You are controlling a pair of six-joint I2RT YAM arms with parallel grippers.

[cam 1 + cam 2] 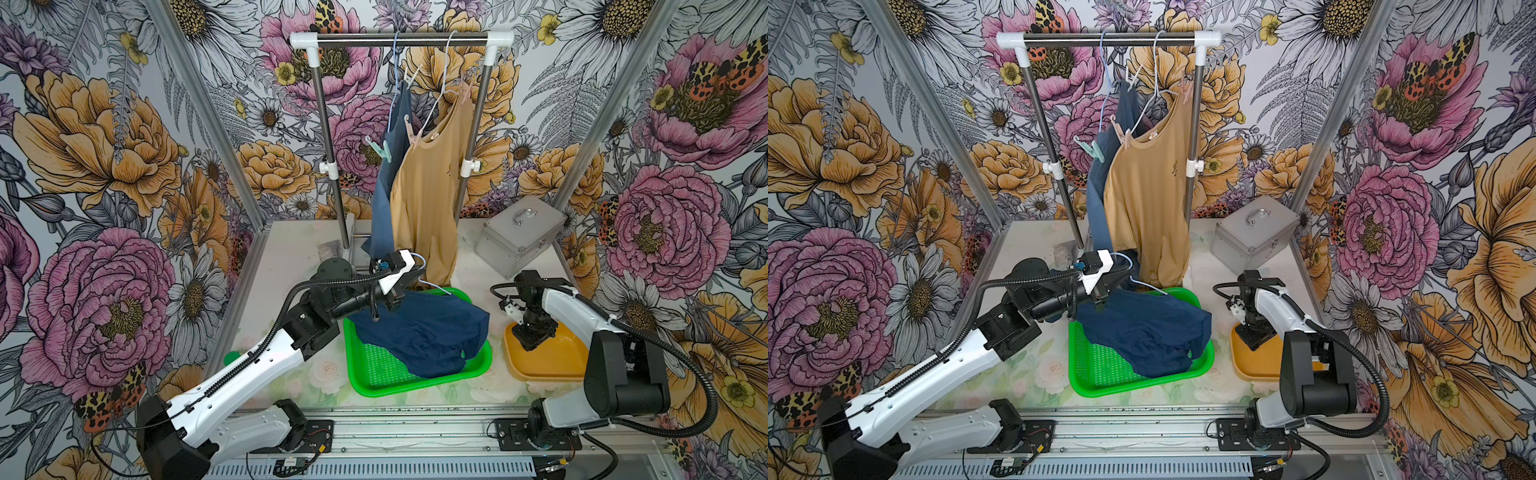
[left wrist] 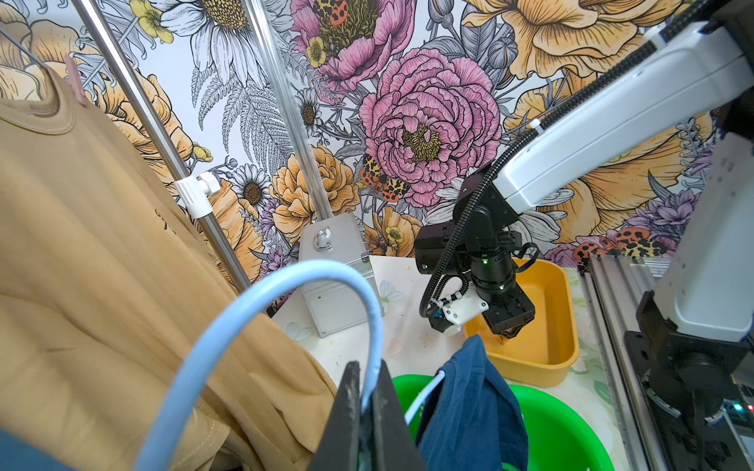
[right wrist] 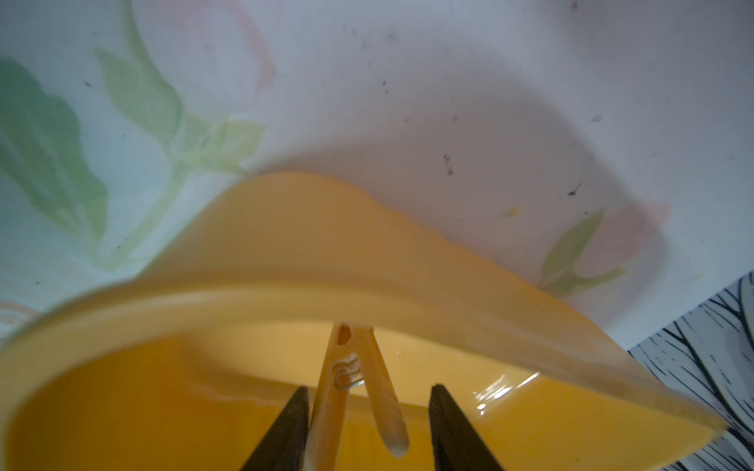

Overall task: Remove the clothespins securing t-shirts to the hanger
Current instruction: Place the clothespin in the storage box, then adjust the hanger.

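Shirt (image 1: 419,328) in tray (image 1: 374,388); tub (image 1: 552,361) right of tray; case (image 1: 515,237) behind tub.

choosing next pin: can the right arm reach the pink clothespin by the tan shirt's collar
Probably yes: nothing stands between right pincer and pink clothespin, though a beige clothespin sits in its jaws.

Robot lab cell, aluminium frame (image 1: 208,116), floral backdrop panels (image 1: 104,145), arms (image 1: 249,365) bolted to rail (image 1: 415,432)

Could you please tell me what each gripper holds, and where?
Left gripper clamps the pale blue hanger by its hook; right gripper stands open around a beige clothespin.
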